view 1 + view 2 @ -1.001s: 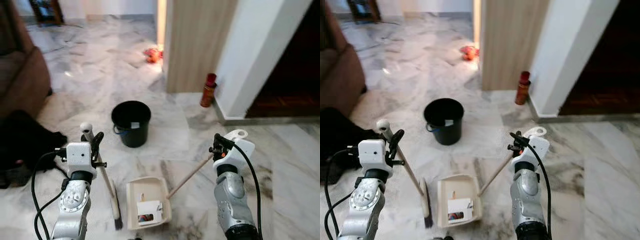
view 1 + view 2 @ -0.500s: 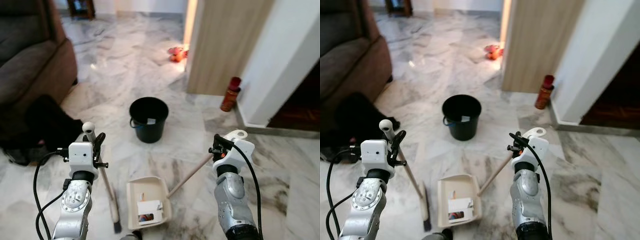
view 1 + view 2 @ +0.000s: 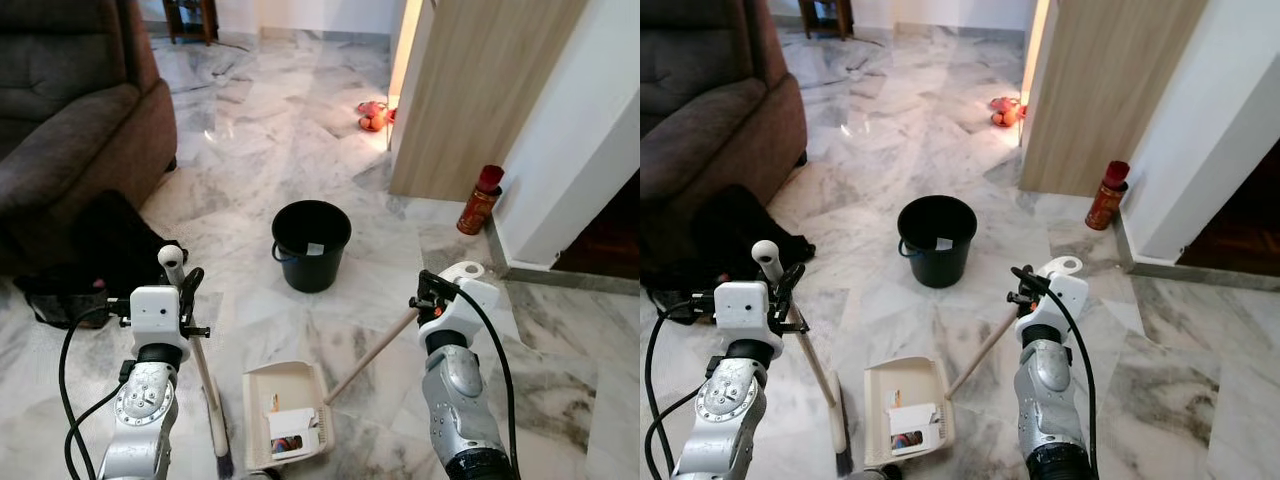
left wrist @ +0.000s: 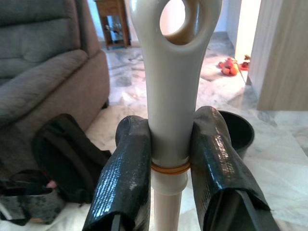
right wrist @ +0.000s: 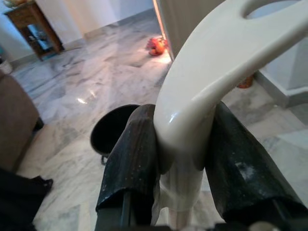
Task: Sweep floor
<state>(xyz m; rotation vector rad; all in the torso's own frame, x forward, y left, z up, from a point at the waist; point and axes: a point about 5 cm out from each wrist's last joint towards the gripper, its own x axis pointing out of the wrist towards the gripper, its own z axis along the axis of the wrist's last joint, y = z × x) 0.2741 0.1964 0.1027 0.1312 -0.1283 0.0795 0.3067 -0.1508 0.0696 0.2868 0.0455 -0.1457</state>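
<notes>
The floor (image 3: 300,130) is polished grey-and-white veined marble, glossy enough to throw back glare. Near the middle of it stands a round black plastic bucket (image 3: 311,244) with a small pale label on its wall; the writing there is too small to read. On the robot's side of the bucket, lying flat on the marble, is a cream plastic dustpan (image 3: 287,413), a shallow squared tray holding a white scrap and some small coloured bits. Its long pale handle (image 3: 372,347) slants up from the pan to the right gripper (image 5: 179,159), whose two black, matte fingers (image 5: 133,159) press against either side of the smooth cream loop-shaped grip, closed tight on it. To the left of the dustpan, just beside it, the broom (image 3: 208,385) stands nearly upright, its dark bristle head (image 3: 218,448) on the floor. The left gripper (image 4: 168,159) clamps the broom's smooth beige handle end, which has an oval hanging hole, between its textured black fingers (image 4: 127,173), a thin orange band ringing the handle between them. Left of the bucket sit a brown upholstered sofa (image 3: 70,120) and a black bag (image 3: 100,250); right of the bucket a red cylindrical can (image 3: 479,199) stands by a wood-grain panel (image 3: 480,90).
</notes>
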